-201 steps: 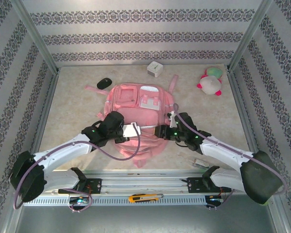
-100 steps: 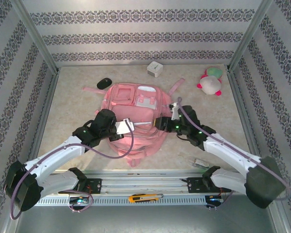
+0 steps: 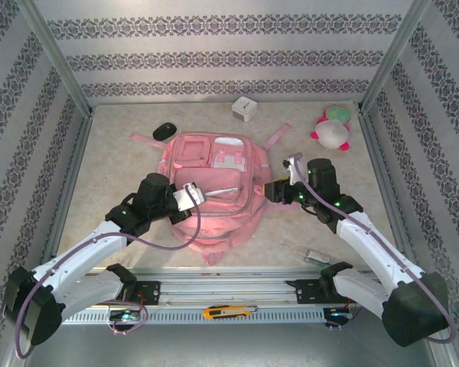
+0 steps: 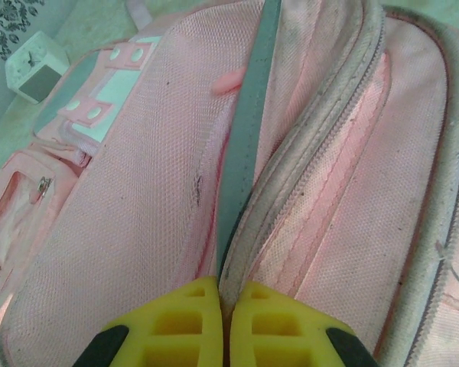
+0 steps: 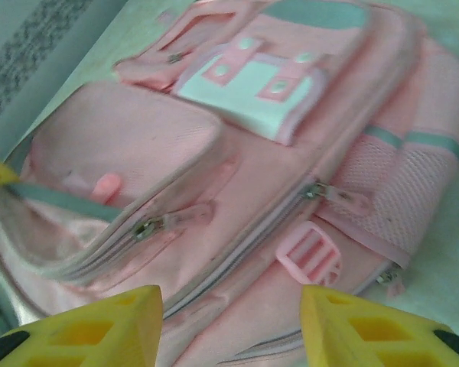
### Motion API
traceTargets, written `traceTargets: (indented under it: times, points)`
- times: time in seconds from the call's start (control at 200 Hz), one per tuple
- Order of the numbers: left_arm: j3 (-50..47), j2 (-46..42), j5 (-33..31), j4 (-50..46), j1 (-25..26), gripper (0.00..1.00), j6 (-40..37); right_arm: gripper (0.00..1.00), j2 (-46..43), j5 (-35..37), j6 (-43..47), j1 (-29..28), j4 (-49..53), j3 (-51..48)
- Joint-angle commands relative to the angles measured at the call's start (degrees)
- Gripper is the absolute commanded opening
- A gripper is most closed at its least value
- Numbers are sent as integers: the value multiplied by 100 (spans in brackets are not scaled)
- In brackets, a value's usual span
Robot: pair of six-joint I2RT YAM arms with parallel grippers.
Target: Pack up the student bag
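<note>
Right tool has drawn back to the bag's right edge, jaws apart and empty; left tool, shifted leftward, remains clenched on fabric at the bag's front pocket seam. Bag lies flat, central on the tabletop, zipped pockets facing upward.

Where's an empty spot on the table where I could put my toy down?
Bare table lies left of the large pink fabric backpack, up to the left wall, nearer than the black oval mouse. More lies right, between the pink-white-green plush toy and the right arm. The middle is crowded.
</note>
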State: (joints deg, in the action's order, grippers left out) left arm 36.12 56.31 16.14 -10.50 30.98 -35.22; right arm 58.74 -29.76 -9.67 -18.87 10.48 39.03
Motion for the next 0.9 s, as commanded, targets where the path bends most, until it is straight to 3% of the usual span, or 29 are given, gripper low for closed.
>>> traceTargets:
  times: [0.0, 0.17, 0.355, 0.58, 0.724, 0.894]
  points:
    - [-79, -238, 580, 894, -140, 0, 292, 54, 270, -1170, 1964, 15, 195, 252]
    - [-70, -197, 725, 887, -215, 0, 292, 61, 1021, -1659, 4052, 11, 172, 483]
    - [-80, -187, 808, 875, -233, 0, 256, 60, 2179, -1934, 5089, 34, 488, 1274]
    - [-42, -69, 862, 831, -237, 0, 243, 58, 3131, -2771, 5642, 21, 873, 1876]
    - [-19, -15, 837, 831, -250, 0, 218, 56, 3360, -2723, 6157, -103, 1693, 2270]
    - [30, 44, 732, 844, -260, 0, 182, 42, 3502, -2693, 6360, -221, 2457, 2560]
